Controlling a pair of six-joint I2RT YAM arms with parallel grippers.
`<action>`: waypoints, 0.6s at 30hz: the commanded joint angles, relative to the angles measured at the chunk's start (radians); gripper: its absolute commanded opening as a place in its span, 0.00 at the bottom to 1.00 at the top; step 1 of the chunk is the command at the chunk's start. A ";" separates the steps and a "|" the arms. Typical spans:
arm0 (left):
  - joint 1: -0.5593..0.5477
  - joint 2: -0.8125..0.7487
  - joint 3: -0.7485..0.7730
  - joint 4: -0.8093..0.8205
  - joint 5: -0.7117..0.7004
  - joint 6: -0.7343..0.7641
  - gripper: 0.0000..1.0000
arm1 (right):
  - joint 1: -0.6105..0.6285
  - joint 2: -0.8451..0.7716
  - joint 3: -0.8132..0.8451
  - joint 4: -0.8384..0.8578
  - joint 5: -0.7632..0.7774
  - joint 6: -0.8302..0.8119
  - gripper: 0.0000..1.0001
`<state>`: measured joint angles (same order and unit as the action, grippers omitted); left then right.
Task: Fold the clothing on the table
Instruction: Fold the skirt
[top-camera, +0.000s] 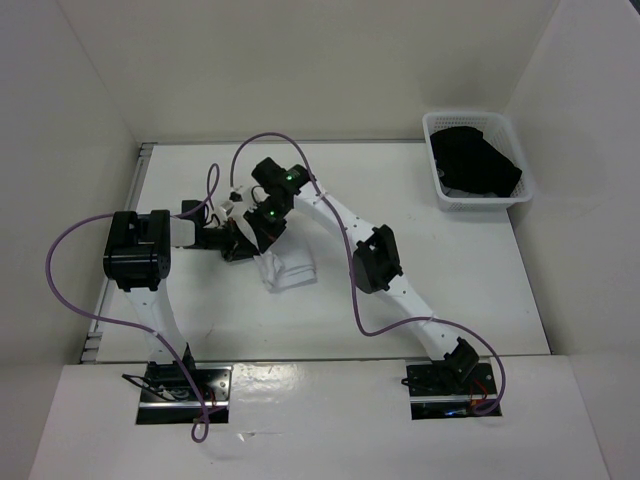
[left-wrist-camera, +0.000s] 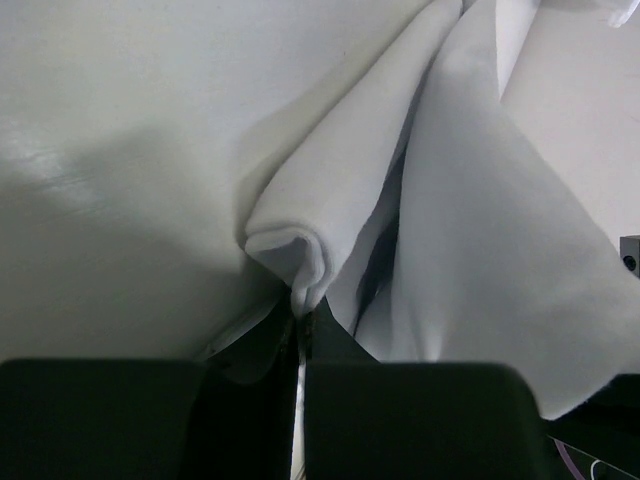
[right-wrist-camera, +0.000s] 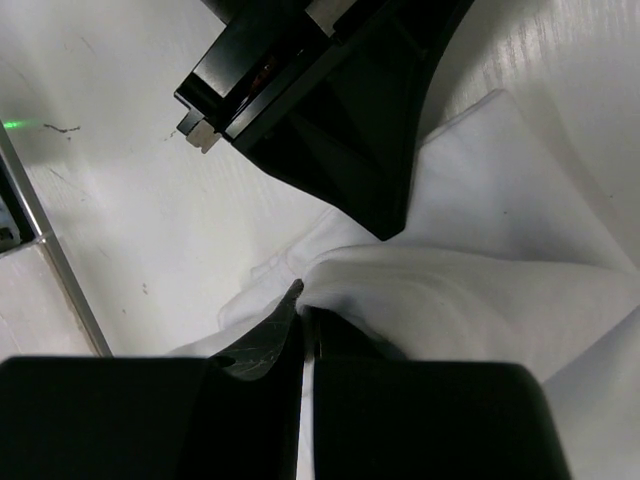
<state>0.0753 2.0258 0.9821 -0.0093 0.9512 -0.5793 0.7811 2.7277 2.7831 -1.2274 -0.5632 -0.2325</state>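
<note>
A plain white, thin, wrinkly fabric garment (top-camera: 287, 270) is being held partly bunched up at the left-centre of the large flat white tabletop (top-camera: 440, 290), where the two arms are meeting. The left jaws are pressing together on a rolled fold of the white garment (left-wrist-camera: 480, 250). The cloth is emerging right at their tips and fanning away from them in two long soft pleats. The right jaws are likewise clamping tight on an edge of the white garment (right-wrist-camera: 480, 300), with the fabric gathering just ahead of their tips and spreading off to their right. The two pairs of jaws are sitting just beside each other, the black housing of the left arm (right-wrist-camera: 330, 120) filling the space directly ahead of the right jaws.

From overhead, the garment is forming a flat, folded rectangle, crumpled only at the end by the jaws. Its long axis is running diagonally, with the pinched end at the jaws and the loose end pointing away from them, toward the arm bases and a little to the right. I cannot tell how much of that loose end is resting on the tabletop.

Well apart from both jaws, at the far right corner, a white plastic lattice basket (top-camera: 437, 178) is holding a black garment (top-camera: 478, 162). A metal rail (right-wrist-camera: 55, 270) is running along the tabletop edge to the left of the jaws.
</note>
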 joint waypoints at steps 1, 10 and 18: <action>-0.005 0.030 0.003 -0.014 -0.065 0.044 0.00 | 0.003 0.010 0.052 -0.021 0.013 0.007 0.00; -0.005 0.030 0.003 -0.014 -0.065 0.044 0.00 | 0.003 0.020 0.043 -0.041 -0.024 -0.016 0.28; -0.005 0.030 0.003 -0.014 -0.065 0.044 0.00 | 0.012 -0.029 0.027 -0.072 -0.093 -0.057 0.52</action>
<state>0.0750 2.0258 0.9821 -0.0093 0.9512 -0.5789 0.7830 2.7453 2.7899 -1.2503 -0.6067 -0.2584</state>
